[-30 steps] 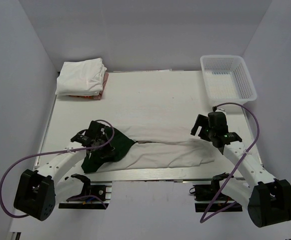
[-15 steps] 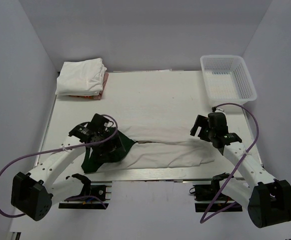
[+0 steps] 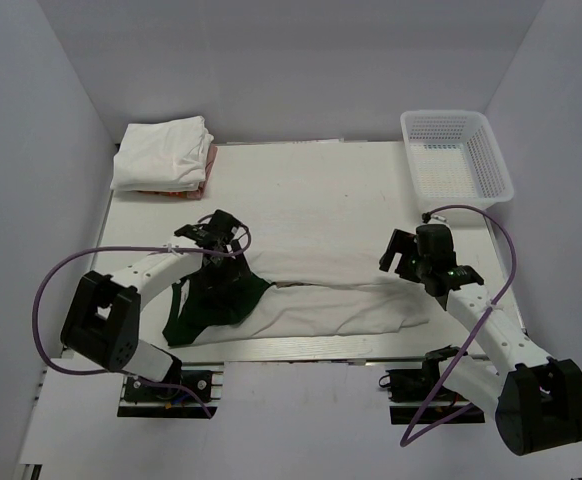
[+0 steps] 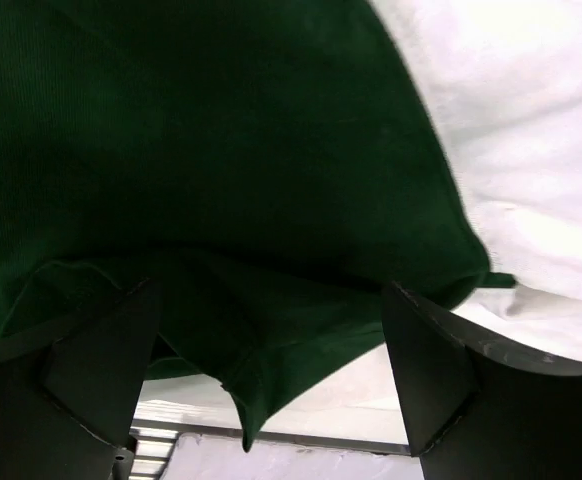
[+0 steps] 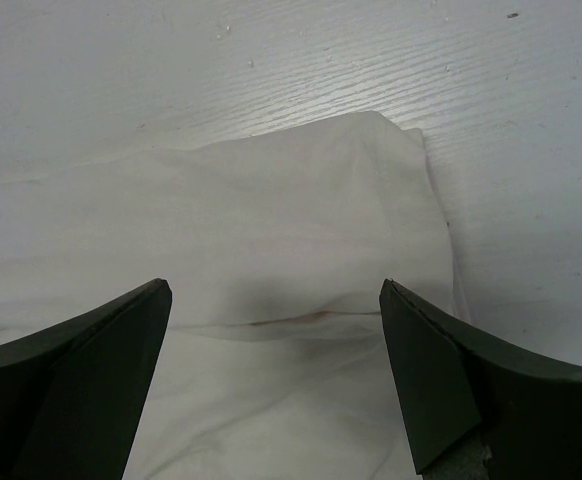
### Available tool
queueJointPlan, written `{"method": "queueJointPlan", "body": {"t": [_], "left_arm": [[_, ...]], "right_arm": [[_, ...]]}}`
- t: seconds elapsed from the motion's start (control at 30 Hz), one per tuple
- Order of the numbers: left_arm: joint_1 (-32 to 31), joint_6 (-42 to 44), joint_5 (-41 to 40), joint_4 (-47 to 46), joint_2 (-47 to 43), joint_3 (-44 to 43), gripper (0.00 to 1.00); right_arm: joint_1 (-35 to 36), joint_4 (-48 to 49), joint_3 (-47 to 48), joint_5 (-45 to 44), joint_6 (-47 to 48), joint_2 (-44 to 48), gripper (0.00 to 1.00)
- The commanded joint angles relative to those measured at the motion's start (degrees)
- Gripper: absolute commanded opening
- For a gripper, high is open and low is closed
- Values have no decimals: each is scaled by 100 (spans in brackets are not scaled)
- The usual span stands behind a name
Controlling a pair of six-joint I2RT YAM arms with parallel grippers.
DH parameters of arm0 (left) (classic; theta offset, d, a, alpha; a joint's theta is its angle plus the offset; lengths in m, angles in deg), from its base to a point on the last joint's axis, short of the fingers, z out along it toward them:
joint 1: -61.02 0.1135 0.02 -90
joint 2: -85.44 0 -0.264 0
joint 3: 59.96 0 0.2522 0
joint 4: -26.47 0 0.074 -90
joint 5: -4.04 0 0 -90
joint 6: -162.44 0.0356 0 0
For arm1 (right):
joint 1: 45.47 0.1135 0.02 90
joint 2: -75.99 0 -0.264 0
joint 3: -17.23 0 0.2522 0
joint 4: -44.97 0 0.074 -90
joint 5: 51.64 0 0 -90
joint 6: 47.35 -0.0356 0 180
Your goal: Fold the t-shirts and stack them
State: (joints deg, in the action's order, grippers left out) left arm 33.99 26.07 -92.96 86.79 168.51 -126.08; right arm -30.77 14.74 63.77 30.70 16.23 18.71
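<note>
Hovering jaws-apart, the left gripper (image 4: 271, 335) sits over the green sleeve (image 3: 214, 302) of the t-shirt (image 3: 331, 305); the right gripper (image 5: 276, 335), equally spread, over its white end

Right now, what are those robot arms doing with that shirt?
They are in the middle of folding it. The shirt lies in a long band across the near side of the table. Both grippers are open and hold nothing. The left gripper hovers over the green sleeve, and the right gripper over the white end. A stack of folded shirts sits at the back left, and a basket at the back right.
</note>
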Motion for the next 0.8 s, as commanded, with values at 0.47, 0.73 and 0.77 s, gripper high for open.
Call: {"method": "queueJointPlan", "body": {"t": [0.47, 0.73, 0.77], "left_arm": [[-294, -258, 1980, 836, -1573, 1535, 100], [-409, -338, 2152, 1478, -2375, 984, 100], [-409, -268, 1890, 1556, -2305, 851, 100]], "right_arm": [[-11, 328, -219, 265, 189, -205, 90], [-11, 381, -245, 256, 189, -302, 90], [-20, 381, -245, 248, 172, -328, 90]]}}
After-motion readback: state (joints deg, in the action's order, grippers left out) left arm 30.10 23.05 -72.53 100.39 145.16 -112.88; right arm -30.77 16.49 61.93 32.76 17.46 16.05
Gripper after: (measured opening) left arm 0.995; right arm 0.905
